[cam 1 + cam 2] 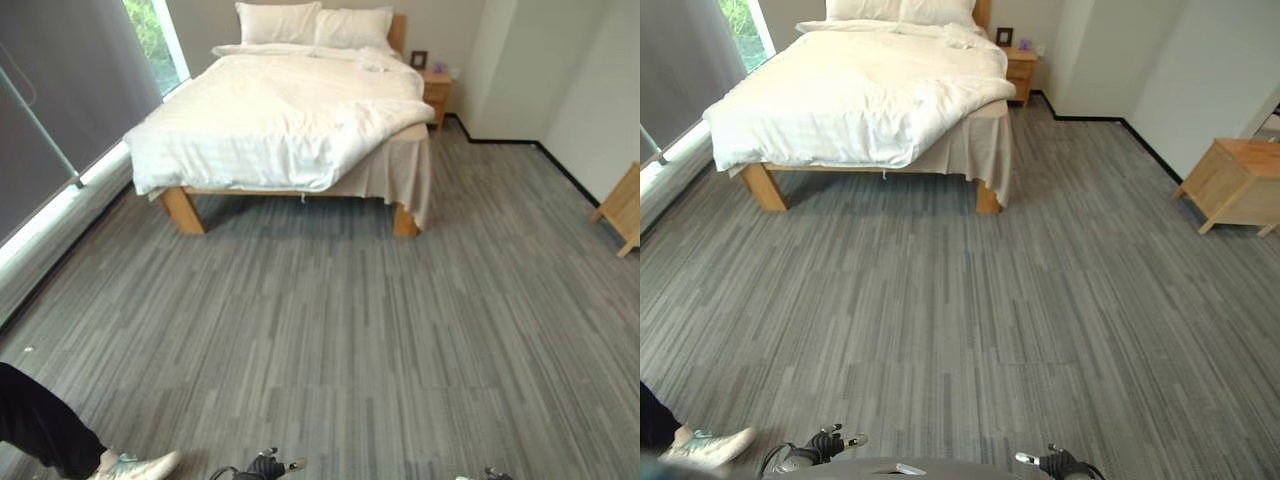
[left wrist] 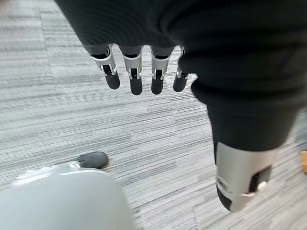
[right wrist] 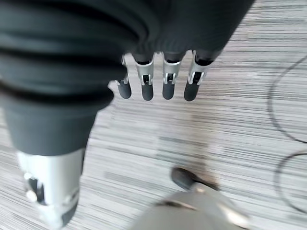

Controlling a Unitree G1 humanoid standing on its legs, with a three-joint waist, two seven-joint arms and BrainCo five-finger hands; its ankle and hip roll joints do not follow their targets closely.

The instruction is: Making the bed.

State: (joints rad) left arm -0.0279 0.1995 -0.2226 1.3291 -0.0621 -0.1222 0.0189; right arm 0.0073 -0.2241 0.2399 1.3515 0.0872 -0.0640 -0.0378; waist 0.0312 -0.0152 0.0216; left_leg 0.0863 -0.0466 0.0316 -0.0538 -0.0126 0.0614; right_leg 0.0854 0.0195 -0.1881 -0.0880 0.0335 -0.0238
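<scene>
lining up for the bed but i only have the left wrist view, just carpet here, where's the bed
Observer: The bed is straight ahead, far across the carpet.
Operator: what needs fixing on it
Observer: The white duvet lies rumpled and bunched up at the foot corner on the robot's right, baring the sheet that hangs there.
Operator: other arm free
Observer: The right hand hangs open over the floor, holding nothing.

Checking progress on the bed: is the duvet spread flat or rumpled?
Rumpled: the duvet bunches and folds back at one foot corner, exposing the sheet beneath.
</scene>
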